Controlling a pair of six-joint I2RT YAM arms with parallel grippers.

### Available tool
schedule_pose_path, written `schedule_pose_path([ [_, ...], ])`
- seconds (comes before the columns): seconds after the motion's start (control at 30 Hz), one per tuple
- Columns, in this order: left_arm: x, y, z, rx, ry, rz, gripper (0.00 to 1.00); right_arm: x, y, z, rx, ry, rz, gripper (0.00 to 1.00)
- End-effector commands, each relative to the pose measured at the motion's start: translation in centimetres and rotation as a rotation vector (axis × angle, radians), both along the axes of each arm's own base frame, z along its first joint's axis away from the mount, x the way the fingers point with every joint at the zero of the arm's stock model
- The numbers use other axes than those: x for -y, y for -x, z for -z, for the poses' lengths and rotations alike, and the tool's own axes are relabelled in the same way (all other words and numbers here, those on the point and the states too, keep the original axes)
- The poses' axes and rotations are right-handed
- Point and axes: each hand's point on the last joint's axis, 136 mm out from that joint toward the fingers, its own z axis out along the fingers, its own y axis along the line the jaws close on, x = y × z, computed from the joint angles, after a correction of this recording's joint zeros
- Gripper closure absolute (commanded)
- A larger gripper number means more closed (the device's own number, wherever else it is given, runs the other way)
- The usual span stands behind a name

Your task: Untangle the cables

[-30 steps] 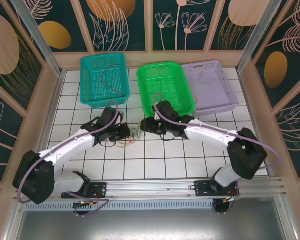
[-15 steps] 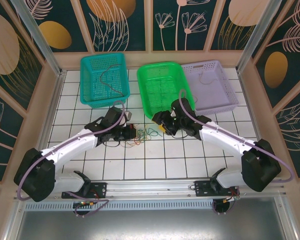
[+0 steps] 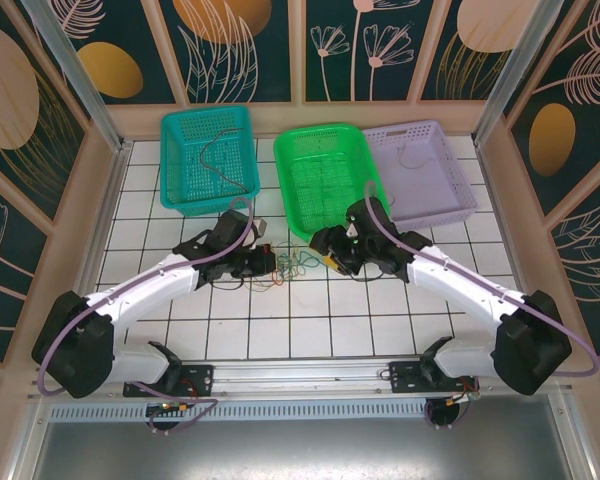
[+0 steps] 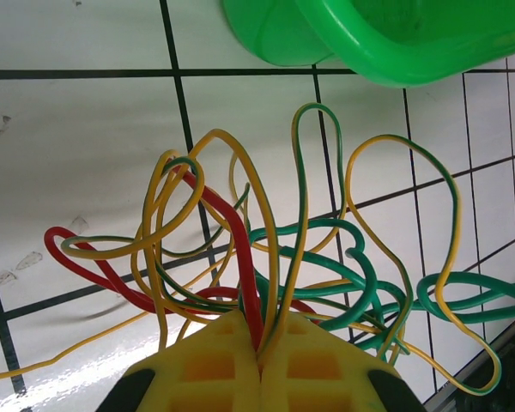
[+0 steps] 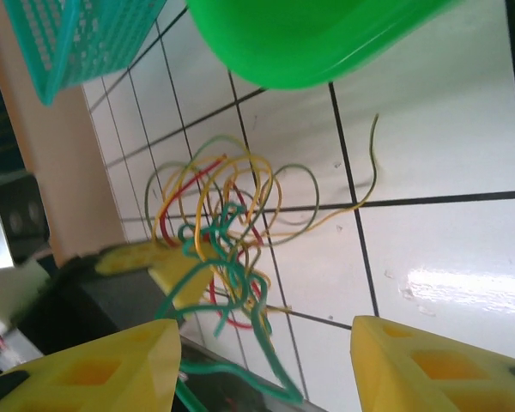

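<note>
The left hand (image 4: 259, 348) clamps tight on the cables (image 4: 243, 266) — red and yellow strands pinched; the right hand (image 5: 266, 365) gapes half-wide, empty — tangle just ahead of it.

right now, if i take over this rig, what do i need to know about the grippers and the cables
Left gripper: shut on the tangle of thin red, green and yellow cables, pinching several strands at once.
Right gripper: open, holding nothing, facing the tangle from the other side.
Where: the tangle is on the white tiled table, just in front of the green plastic basket. A dark cable lies in the teal basket, and a thin tan cable lies in the lilac basket.
Done: those two look sorted.
Left: the knot is not yet pulled apart. The right gripper should probably take one strand.
</note>
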Motion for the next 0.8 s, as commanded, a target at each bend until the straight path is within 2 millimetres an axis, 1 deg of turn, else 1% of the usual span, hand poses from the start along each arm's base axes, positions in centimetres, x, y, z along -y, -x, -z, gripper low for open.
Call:
schedule_pose_path([
  [0.0, 0.6, -0.7, -1.0, 0.028, 0.002, 0.01, 1.0, 0.2, 1.6, -1.5, 0.168, 0.071, -0.178, 0.45],
  [0.1, 0.8, -0.8, -1.3, 0.033, 0.008, 0.016, 1.0, 0.1, 2.0, -1.1, 0.215, 0.113, -0.254, 0.45],
  [0.17, 0.9, -0.9, -1.4, 0.033, 0.008, 0.021, 1.0, 0.3, 1.7, -0.6, 0.222, 0.155, -0.267, 0.48],
  [0.2, 1.0, -0.9, -1.4, 0.034, 0.008, 0.021, 1.0, 0.1, 1.4, -0.6, 0.234, 0.161, -0.277, 0.51],
  [0.3, 1.0, -0.9, -1.4, 0.031, 0.008, 0.021, 1.0, -0.6, 0.6, -1.0, 0.256, 0.156, -0.283, 0.51],
  [0.37, 1.0, -0.9, -1.2, 0.029, 0.002, 0.023, 1.0, -0.8, 0.4, -1.5, 0.263, 0.155, -0.276, 0.48],
  [0.47, 0.9, -0.9, -0.8, 0.022, -0.011, 0.021, 1.0, -0.5, 0.4, -2.6, 0.288, 0.169, -0.259, 0.39],
  [0.6, 0.9, -0.9, -0.5, 0.022, -0.022, 0.029, 1.0, 0.5, 1.0, -3.3, 0.305, 0.194, -0.251, 0.37],
  [0.67, 0.9, -1.0, -0.7, 0.026, -0.021, 0.033, 1.0, 0.6, 1.7, -2.9, 0.296, 0.194, -0.28, 0.38],
  [0.77, 1.0, -1.0, -0.8, 0.029, -0.018, 0.033, 1.0, 0.8, 2.5, -1.2, 0.258, 0.237, -0.323, 0.41],
])
